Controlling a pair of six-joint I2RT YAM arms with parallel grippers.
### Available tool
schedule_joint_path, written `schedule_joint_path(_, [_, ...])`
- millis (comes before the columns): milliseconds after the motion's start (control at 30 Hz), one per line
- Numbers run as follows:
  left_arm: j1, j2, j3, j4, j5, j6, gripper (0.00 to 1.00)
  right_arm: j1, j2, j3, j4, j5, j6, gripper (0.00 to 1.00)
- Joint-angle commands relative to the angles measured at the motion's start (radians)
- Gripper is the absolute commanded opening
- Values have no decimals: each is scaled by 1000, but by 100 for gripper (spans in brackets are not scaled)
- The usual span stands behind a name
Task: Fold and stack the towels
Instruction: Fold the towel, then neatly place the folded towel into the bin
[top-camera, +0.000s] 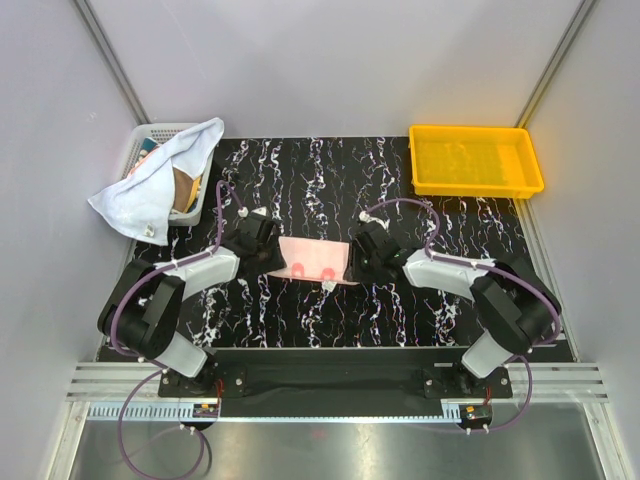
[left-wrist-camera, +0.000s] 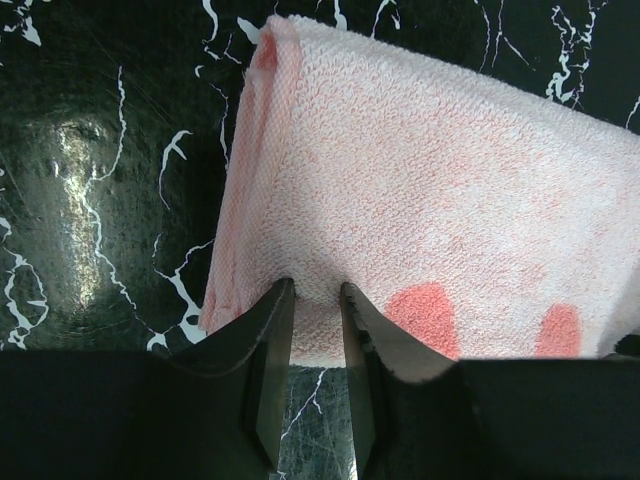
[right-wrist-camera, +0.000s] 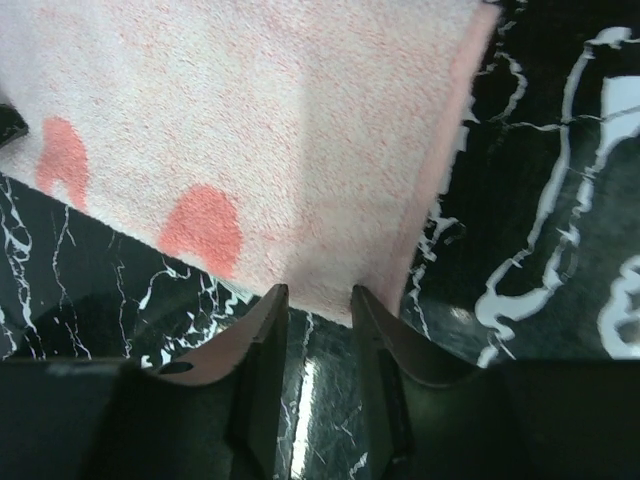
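2 arms bend inward, flanking the pink towel (top-camera: 316, 260) lying flat on the table (top-camera: 420, 310). Left gripper (left-wrist-camera: 315, 295), nearly closed, is over its near edge; right gripper (right-wrist-camera: 317, 295), equally narrow, touches that edge, hold unclear.

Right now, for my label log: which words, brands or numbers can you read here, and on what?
No readable text in any view.
Pink towel: only red rounded marks, no letters.
White tag at its near edge: too small to read.
White towel over the basket: no lettering visible.
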Motion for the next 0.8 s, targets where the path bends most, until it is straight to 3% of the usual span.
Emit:
schedule_joint_path(0, [-1, -9, 12, 8, -12, 9, 31, 8, -95, 82, -145, 106, -41, 41])
schedule_joint_path(233, [-9, -73, 32, -10, 22, -8, 32, -24, -59, 184, -269, 250, -42, 48])
schedule_joint_path(400, [-32, -150, 93, -74, 31, 3, 33, -41, 64, 238, -250, 250, -36, 52])
schedule_joint_path(567, [-43, -260, 129, -131, 36, 26, 34, -41, 119, 264, -213, 238, -28, 59])
schedule_joint_path(767, [-41, -347, 129, -181, 36, 46, 36, -36, 164, 271, -200, 227, -16, 61])
